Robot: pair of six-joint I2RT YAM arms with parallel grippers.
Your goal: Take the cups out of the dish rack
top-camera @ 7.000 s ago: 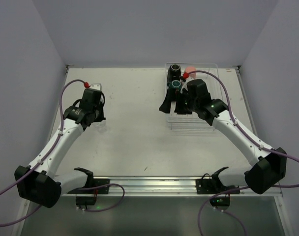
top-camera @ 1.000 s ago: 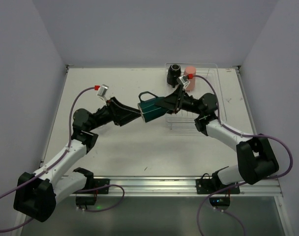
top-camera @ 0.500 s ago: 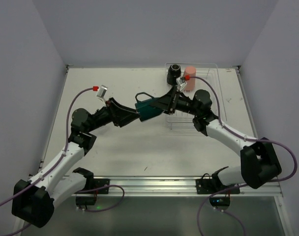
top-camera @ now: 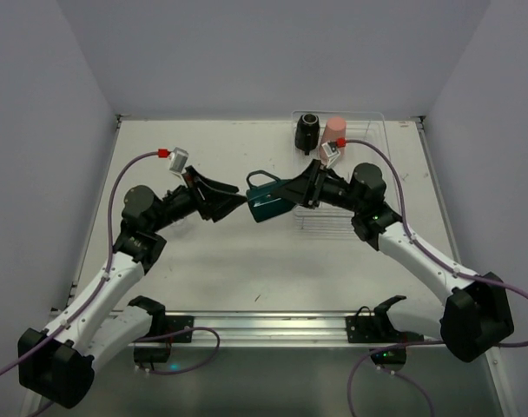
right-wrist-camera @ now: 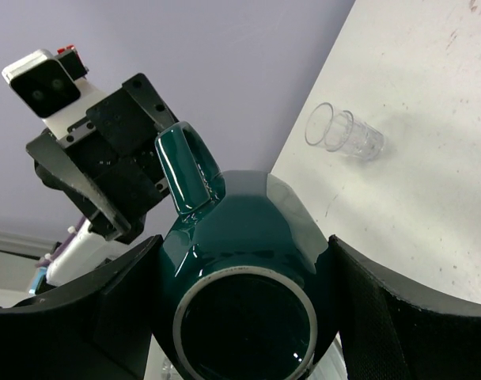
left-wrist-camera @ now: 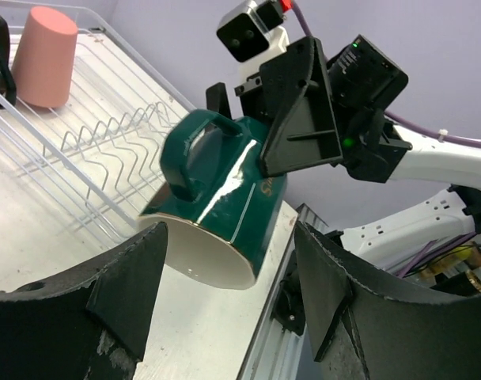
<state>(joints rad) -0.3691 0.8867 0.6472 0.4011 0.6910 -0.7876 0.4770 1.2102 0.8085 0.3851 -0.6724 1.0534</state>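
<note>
Now right fingers (top-camera: pixel 292 189) hold the teal cup (top-camera: pixel 266 205) out; left fingers (top-camera: pixel 227 196) are spread apart. Two to go: black cup (top-camera: pixel 307 132) and pink cup (top-camera: pixel 334 130) sit in the rack (top-camera: pixel 325 219).

Your arms bend inward, wrists raised, tools facing each other. Your right tool (top-camera: pixel 292 193) grips the teal cup (top-camera: pixel 266 201) by its base, holding it sideways in the air. Your left tool (top-camera: pixel 232 198) gapes wide, fingers close by the cup's mouth.

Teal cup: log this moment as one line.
right gripper: shut on teal cup, aloft | left gripper: open, facing cup | dish rack: black cup, pink tumbler inside
</note>
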